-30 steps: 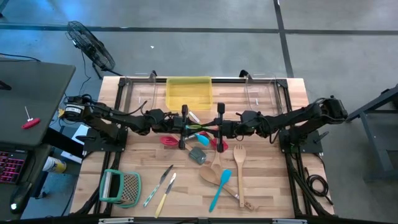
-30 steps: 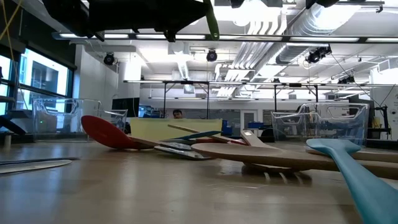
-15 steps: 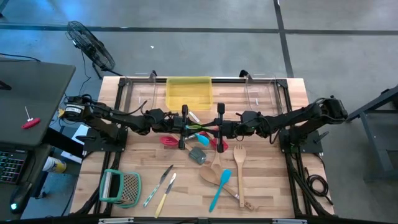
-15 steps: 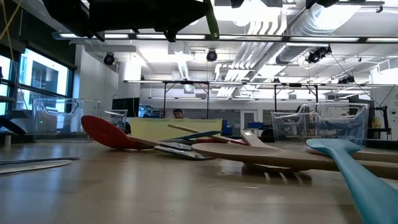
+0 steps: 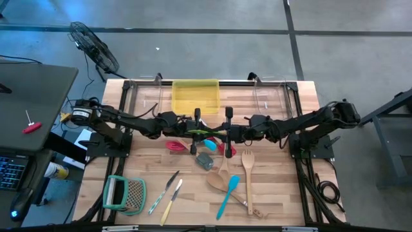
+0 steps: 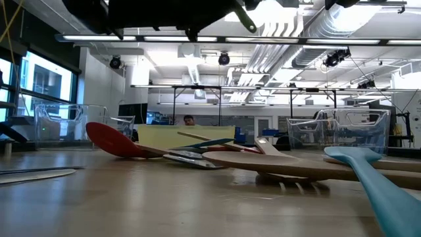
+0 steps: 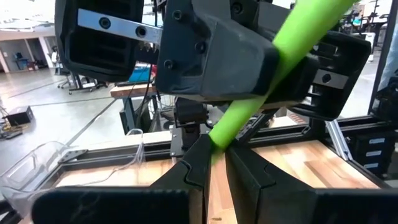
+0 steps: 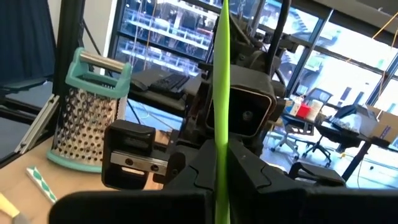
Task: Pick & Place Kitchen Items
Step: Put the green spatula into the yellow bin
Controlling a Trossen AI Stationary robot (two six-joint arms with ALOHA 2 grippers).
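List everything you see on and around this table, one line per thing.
green utensil: 1, green, in the air over mid-table, gripped by both tools
yellow bin: 1, yellow, far edge, centre
clear containers: 2, transparent, either side of the bin
red utensils: 2, red, under the left arm and by the right tool
grey spatula: 1, grey, centre
wooden utensils: at least 3, pale, right of centre
blue utensils: 2, blue, near side and mid-table
knives: 2, near side, left of centre
grater: 1, teal frame, near-left corner
fan: 1, dark, floor beyond the far-left corner
left tool: shut on the utensil
right tool: shut on the utensil
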